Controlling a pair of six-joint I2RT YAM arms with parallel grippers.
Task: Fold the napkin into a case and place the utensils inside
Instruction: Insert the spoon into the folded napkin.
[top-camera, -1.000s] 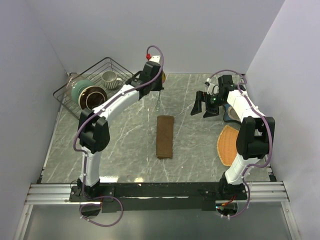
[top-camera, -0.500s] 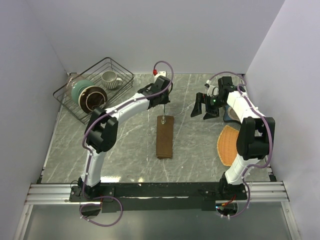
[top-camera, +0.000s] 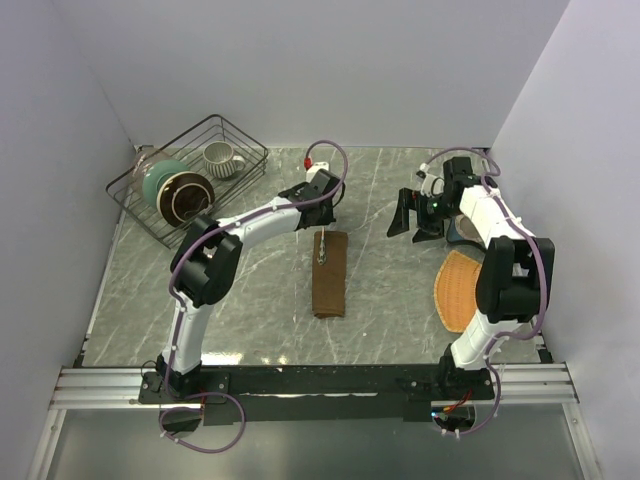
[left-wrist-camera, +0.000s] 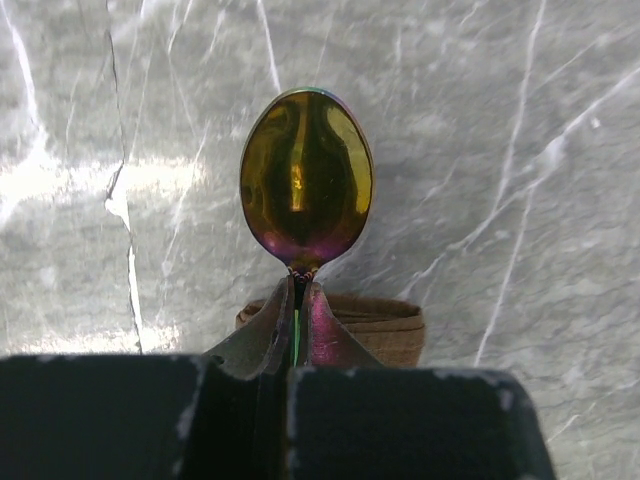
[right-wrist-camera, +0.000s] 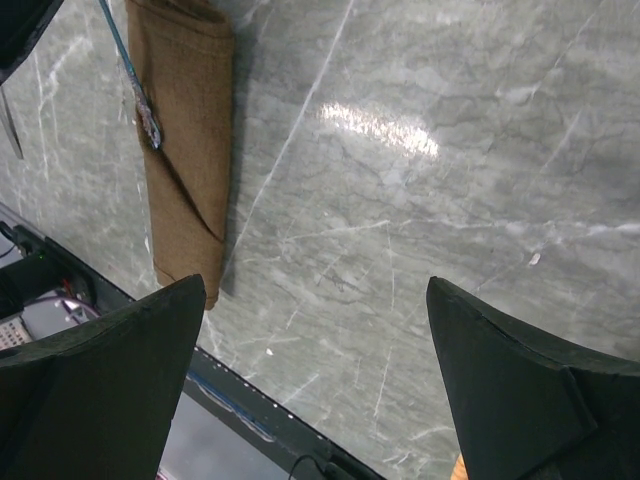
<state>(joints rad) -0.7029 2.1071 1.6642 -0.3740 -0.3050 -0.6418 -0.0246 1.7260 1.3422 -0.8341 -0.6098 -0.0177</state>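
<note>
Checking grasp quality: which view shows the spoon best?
Left wrist: the spoon is large and sharp, its neck pinched in the left gripper. Top external shows a thin sliver over the case; right wrist, a slim line at its edge.

Wire basket (top-camera: 247, 160) w/ mug (top-camera: 221, 156) & bowls (top-camera: 175, 190) back-left; woven mat (top-camera: 455, 290) right.

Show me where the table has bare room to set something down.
Bare table lies between the case and the woven mat, and left of the case, nearer than the wire basket. Crowded: the case's far end, where the left end effector holds the spoon, and around the right end effector.
</note>
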